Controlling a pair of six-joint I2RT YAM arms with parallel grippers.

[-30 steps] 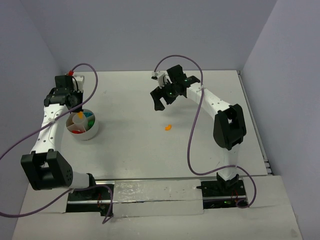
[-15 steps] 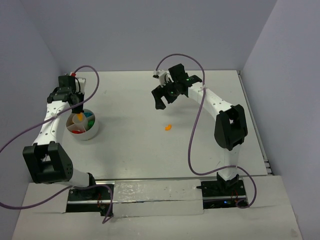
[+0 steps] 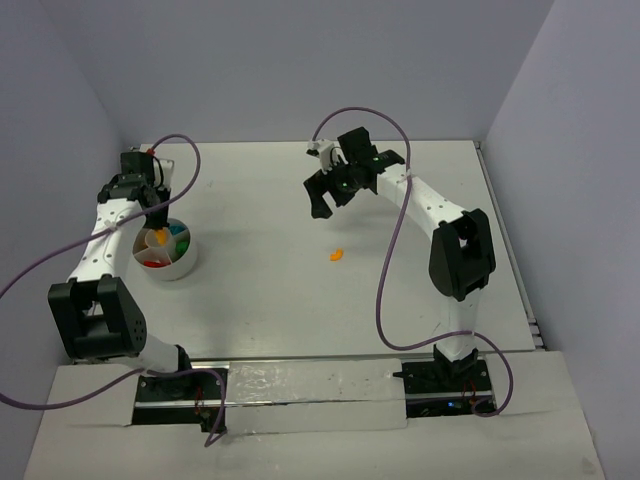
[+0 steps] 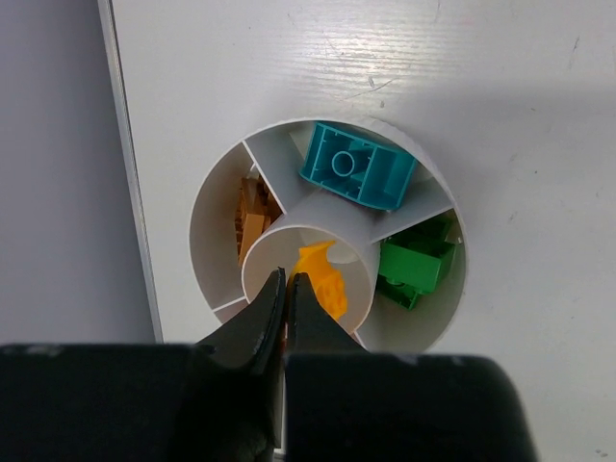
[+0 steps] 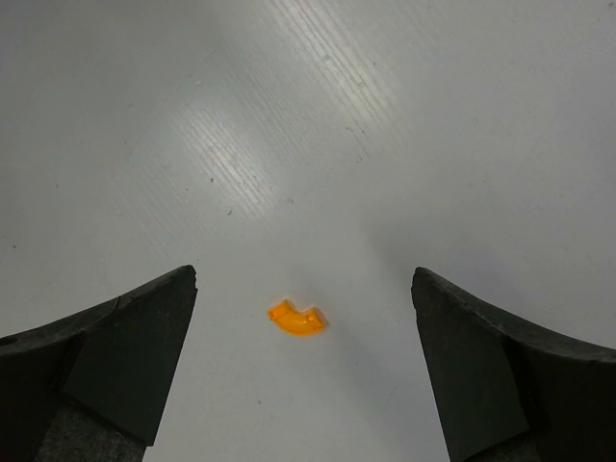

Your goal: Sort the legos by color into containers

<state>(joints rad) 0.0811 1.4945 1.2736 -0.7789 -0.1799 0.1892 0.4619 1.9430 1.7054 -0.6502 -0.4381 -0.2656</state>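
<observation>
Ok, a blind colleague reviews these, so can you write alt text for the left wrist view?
The shut left gripper hangs over a round white divided bowl, its tips beside a yellow-orange lego in the central ring. Outer compartments hold a cyan brick, green bricks and darker orange pieces.

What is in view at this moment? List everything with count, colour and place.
table: one, white, under everything
bowl: one, white, divided, table's left side
cyan brick: one, own compartment
green bricks: count unclear, next compartment
tan-orange pieces: several, another compartment
red pieces: count unclear, bowl's near side
orange piece: one, central ring
curved piece: one, orange, loose mid-table
cables: two, purple, along the arms
left arm: jaws shut over the ring
right arm: jaws open above the curved piece
</observation>
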